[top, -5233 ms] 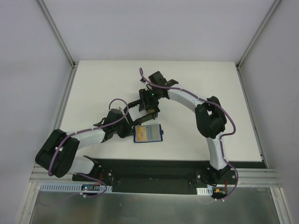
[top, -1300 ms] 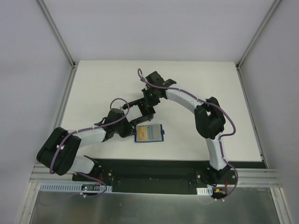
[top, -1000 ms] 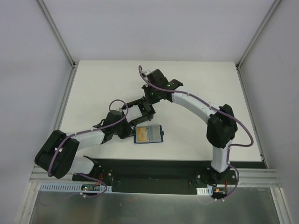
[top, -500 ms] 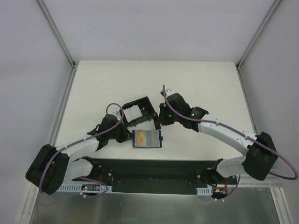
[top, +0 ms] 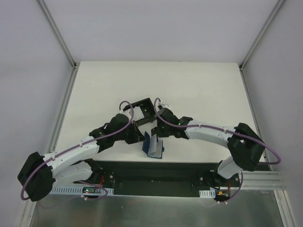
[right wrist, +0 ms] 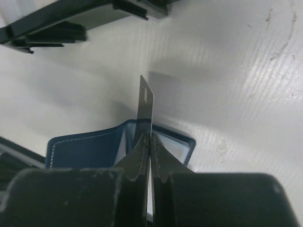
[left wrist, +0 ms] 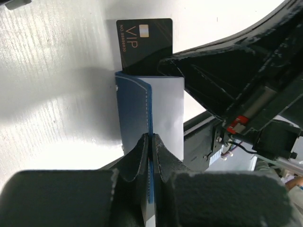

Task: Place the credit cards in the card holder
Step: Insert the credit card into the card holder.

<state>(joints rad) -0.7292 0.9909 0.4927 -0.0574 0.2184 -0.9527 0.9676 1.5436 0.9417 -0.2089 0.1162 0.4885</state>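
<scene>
While the left gripper clamps one flap of the card holder, tilted up at six o'clock on the table, the right gripper pinches a dark credit card whose lower edge dips behind that flap. This looks like the page-turning step, before the card goes in, and next, I judge, the flap needs to be turned over and laid flat. What else the pockets hold is hidden. A black box frame stands at twelve o'clock.

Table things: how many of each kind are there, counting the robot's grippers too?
dark navy-blue folding wallet: 1
black VIP card: 1
black open-sided box frame: 1
two-finger grippers, left gripper and right gripper: 2
Total: 5
</scene>
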